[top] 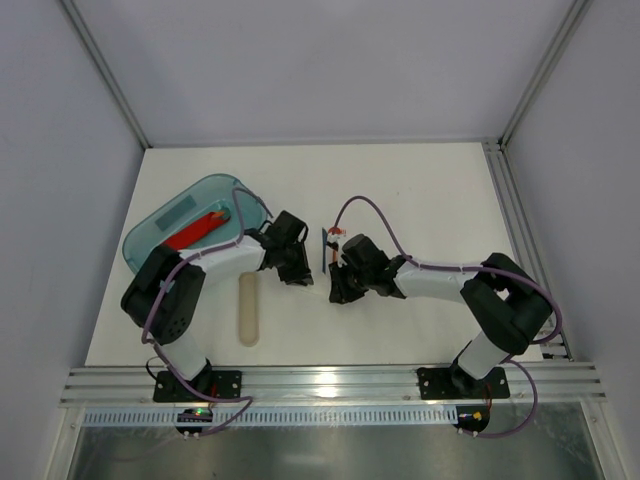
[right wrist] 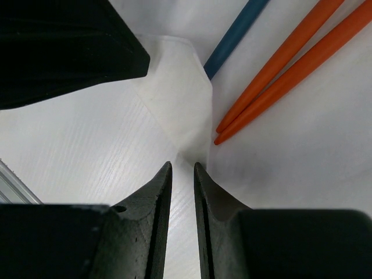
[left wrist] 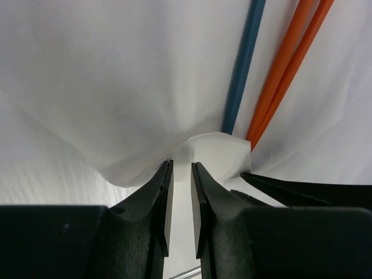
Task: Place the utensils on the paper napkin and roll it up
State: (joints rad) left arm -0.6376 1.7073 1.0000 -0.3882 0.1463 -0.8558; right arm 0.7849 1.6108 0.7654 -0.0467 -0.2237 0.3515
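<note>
The white paper napkin [left wrist: 116, 87] lies flat on the table, and one corner [left wrist: 212, 148] is folded over. On it lie a blue utensil [left wrist: 241, 70] and two orange utensils [left wrist: 285, 64]. My left gripper [left wrist: 181, 164] has its jaws a narrow gap apart at that folded corner. My right gripper [right wrist: 182, 165] is also narrowly open, with its tips at the napkin's edge [right wrist: 195, 145] just below the orange utensils [right wrist: 279, 64]. In the top view the two grippers [top: 298, 270] [top: 338, 288] face each other closely, with the blue utensil [top: 326, 250] between them. The napkin is hard to make out there.
A teal plastic tray [top: 165, 225] sits at the left and holds a red-orange piece [top: 197, 229]. A beige wooden stick-like piece [top: 248, 310] lies on the table near the left arm. A metal rail [top: 330, 380] runs along the near edge.
</note>
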